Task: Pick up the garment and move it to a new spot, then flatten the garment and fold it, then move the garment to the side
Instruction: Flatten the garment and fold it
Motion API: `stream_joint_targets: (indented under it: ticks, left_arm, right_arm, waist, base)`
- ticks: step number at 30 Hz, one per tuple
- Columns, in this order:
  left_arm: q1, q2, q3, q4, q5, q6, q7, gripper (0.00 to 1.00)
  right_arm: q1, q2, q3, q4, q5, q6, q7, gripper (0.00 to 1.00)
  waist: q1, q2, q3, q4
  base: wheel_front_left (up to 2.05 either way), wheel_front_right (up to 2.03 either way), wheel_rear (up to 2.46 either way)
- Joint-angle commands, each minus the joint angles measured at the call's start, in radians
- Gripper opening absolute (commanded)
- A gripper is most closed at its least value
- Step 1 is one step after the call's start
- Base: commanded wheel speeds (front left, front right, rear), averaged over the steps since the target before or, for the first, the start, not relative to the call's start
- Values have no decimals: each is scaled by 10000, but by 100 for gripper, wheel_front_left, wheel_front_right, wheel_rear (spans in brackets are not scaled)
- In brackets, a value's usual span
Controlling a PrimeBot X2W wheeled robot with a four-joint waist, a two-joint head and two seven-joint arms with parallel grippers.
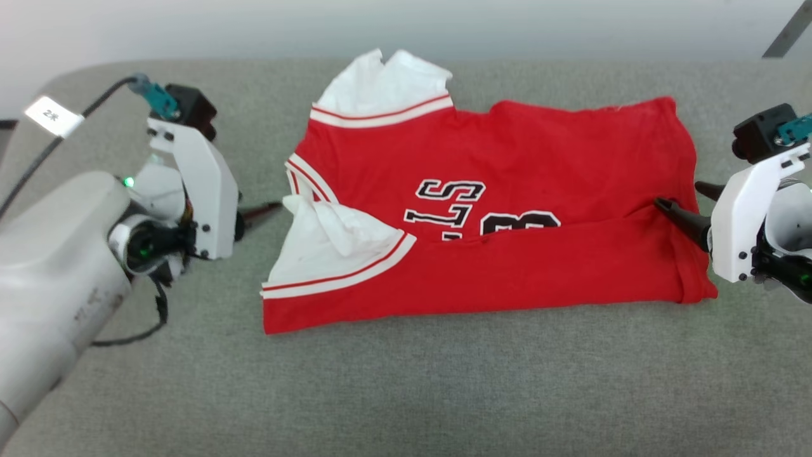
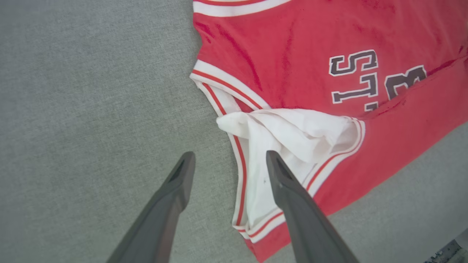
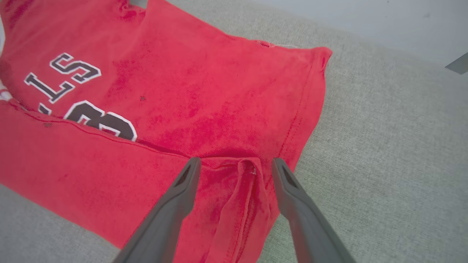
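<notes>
You had one shirt [image 1: 495, 190] and two grippers: the red shirt lay on the grey surface [image 1: 406, 393], its near half folded up over part of the black letters, with a bunched white sleeve [image 2: 292, 135] on top. The left gripper [image 2: 228, 157] stood spread at the shirt's sleeve end, one finger over that sleeve. The right gripper [image 3: 236, 160] stood spread over the shirt's hem end, straddling a puckered ridge and gripping nothing.
</notes>
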Motion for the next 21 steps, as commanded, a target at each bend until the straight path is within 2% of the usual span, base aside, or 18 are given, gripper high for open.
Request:
stream_joint_targets:
  ticks: [1, 11, 21]
  left_arm:
    - [237, 4, 10, -121, -198, 41, 166, 100]
    - [1019, 260, -122, -1162, -486, 1014, 1236, 100]
    - [1831, 705, -132, -1529, -937, 2002, 1817, 100]
  right_arm:
    - [165, -56, -97, -64, -77, -11, -259, 100]
    - [1020, -124, -1201, -469, -551, -11, -2208, 100]
    - [2693, 0, -3203, -1511, -1319, -11, -2978, 100]
  waist:
    - [0, 0, -402, 70]
    - [0, 0, -720, -207]
    - [0, 0, -489, -856]
  base:
    - [0, 0, 0]
    - [0, 0, 0]
    - [0, 0, 0]
